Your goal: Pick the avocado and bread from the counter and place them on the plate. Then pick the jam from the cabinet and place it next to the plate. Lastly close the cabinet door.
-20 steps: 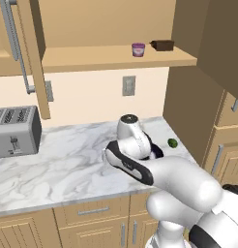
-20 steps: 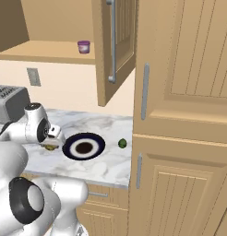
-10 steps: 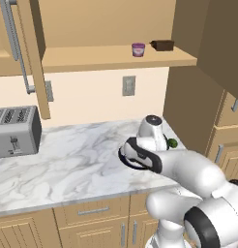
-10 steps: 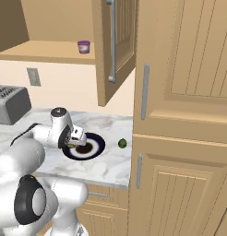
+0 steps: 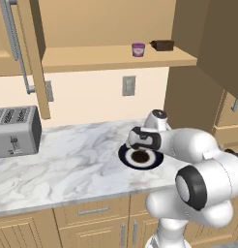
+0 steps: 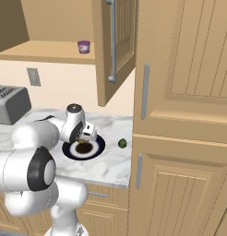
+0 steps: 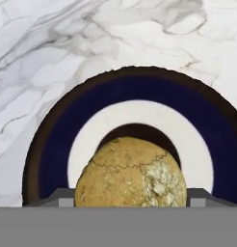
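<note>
Overhead, the cabinet [image 5: 106, 29] is seen across the top of the left base view, its door [image 6: 114, 46] swung open at upper centre of the right base view. The counter [image 5: 63, 160] spans the lower middle. A toaster [image 5: 15, 131] is set at the left edge. The plate [image 6: 98, 146] is found at centre left of the right base view, on the marble. The gripper [image 7: 130, 198] is held directly over the plate, jaws closed around the bread [image 7: 131, 173], which is seen low centre in the hand view against the plate's dark centre. The jam [image 5: 138, 49] is noted on the shelf, upper centre, a brown box [image 5: 162, 45] just beside it. The avocado [image 6: 122, 144] lies on the counter, right of the plate and apart from it.
</note>
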